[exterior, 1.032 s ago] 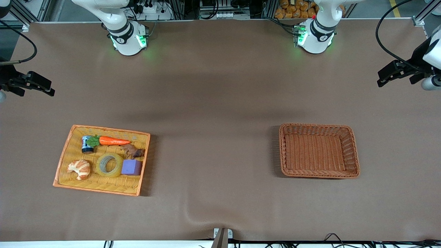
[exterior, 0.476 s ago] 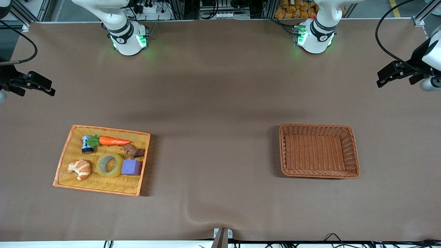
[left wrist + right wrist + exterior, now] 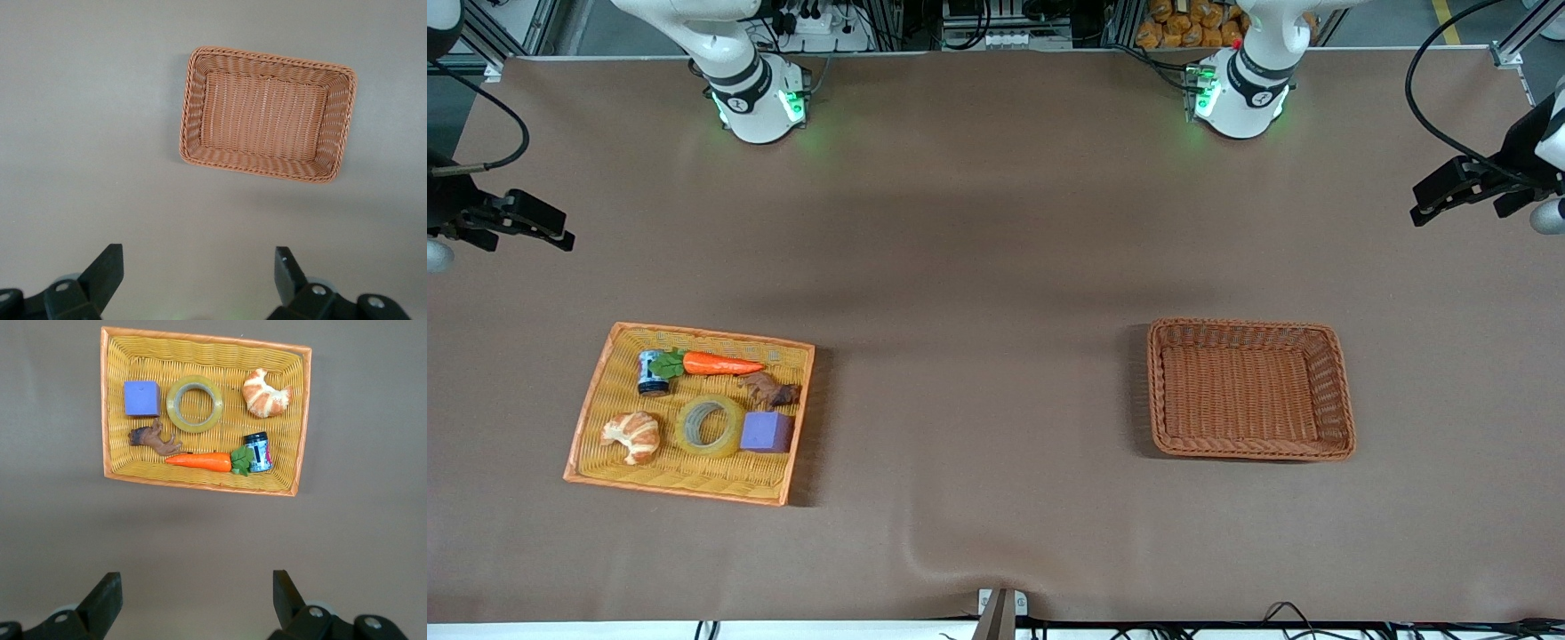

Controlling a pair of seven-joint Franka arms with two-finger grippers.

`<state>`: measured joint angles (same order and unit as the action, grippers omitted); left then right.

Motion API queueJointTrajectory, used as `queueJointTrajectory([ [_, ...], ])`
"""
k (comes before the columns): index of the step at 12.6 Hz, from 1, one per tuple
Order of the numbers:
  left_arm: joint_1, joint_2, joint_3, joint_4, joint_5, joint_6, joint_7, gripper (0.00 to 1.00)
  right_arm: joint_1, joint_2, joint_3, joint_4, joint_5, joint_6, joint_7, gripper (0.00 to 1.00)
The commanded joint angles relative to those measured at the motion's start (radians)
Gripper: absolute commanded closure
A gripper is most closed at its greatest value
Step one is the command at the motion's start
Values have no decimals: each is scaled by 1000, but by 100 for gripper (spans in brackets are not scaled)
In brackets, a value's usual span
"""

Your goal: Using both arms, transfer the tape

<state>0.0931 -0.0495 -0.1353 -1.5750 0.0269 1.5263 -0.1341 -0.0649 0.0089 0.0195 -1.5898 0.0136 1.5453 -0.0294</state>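
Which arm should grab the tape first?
Right. The tape lies in the tray at the right arm's end; the open right gripper views it. The open left gripper is high by the basket.

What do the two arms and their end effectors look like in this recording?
Both arms are glossy white with black joint bands; each round white base, the right arm and the left arm, glows green. A black cable loops to each wrist. The left end effector and right end effector are matte black, with two wedge-shaped fingers.
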Motion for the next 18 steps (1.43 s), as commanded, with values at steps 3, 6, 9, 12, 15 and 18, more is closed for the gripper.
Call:
queueJointTrajectory([
  [3, 36, -7, -3, 16, -25, -37, 31, 0, -3, 42, -1, -4, -17, -2, 9, 0],
  [6, 37, 2, -3, 21, -31, -43, 37, 0, -7, 101, -3, -4, -17, 27, 2, 0],
  [9, 36, 10, -3, 30, -44, -41, 37, 0, -7, 218, -3, 8, 0, 79, 5, 0],
  [12, 37, 11, -3, 43, -47, -41, 37, 0, -10, 331, -3, 14, 0, 191, 2, 0],
  [15, 45, 13, -3, 44, -48, -41, 39, 0, -12, 463, -3, 76, 0, 252, -43, 0],
  [18, 43, 13, -3, 44, -50, -41, 39, 0, -50, 552, -3, 85, -3, 381, -157, 0],
])
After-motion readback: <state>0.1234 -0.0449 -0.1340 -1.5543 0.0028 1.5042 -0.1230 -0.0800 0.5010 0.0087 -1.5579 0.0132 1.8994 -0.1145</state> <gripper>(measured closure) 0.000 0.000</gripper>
